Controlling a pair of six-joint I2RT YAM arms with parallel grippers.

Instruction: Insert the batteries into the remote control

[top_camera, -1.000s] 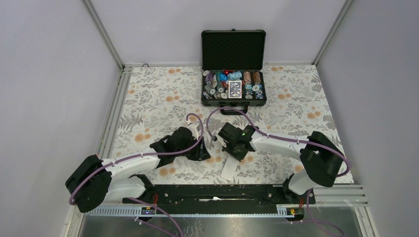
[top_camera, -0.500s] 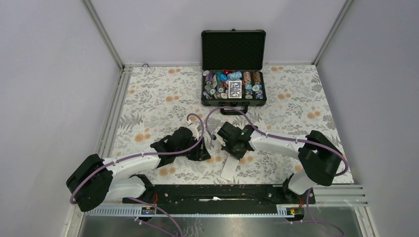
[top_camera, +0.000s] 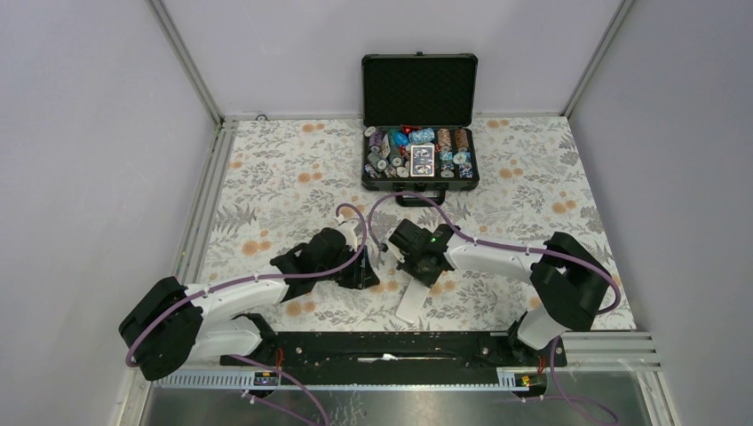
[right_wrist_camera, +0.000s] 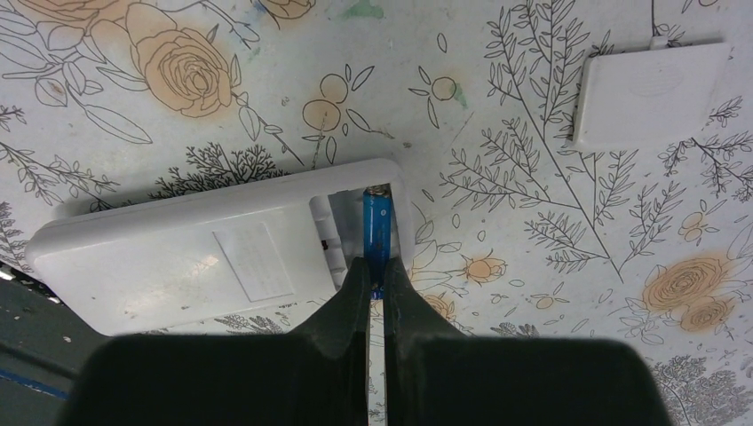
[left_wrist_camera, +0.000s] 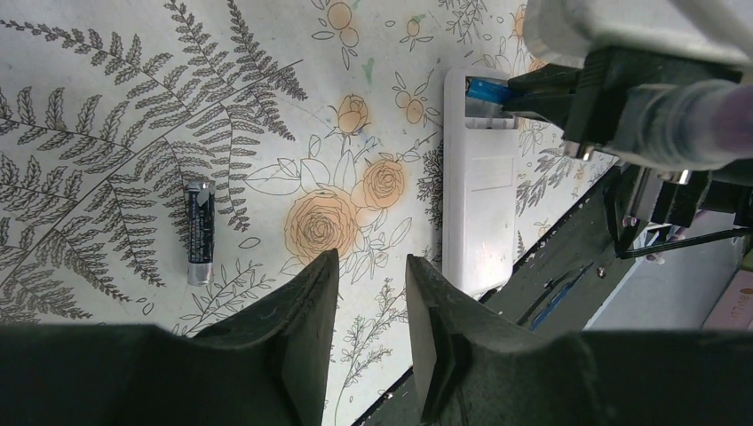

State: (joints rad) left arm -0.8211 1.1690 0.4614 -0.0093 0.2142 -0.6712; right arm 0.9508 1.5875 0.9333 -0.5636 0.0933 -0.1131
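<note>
I'm seating the blue battery [right_wrist_camera: 377,222] in the remote [right_wrist_camera: 178,257], right hand [right_wrist_camera: 376,266] pinching it; next I'm thinking my spread left hand [left_wrist_camera: 370,264] takes the dark battery [left_wrist_camera: 198,232] at ten o'clock.

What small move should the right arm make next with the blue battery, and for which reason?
Probably lower the blue battery a little further into the open compartment of the remote control. The right end effector is shut on the battery's near end, and the far end lies inside the compartment near its end wall, so it seems aligned but perhaps not fully seated.
</note>
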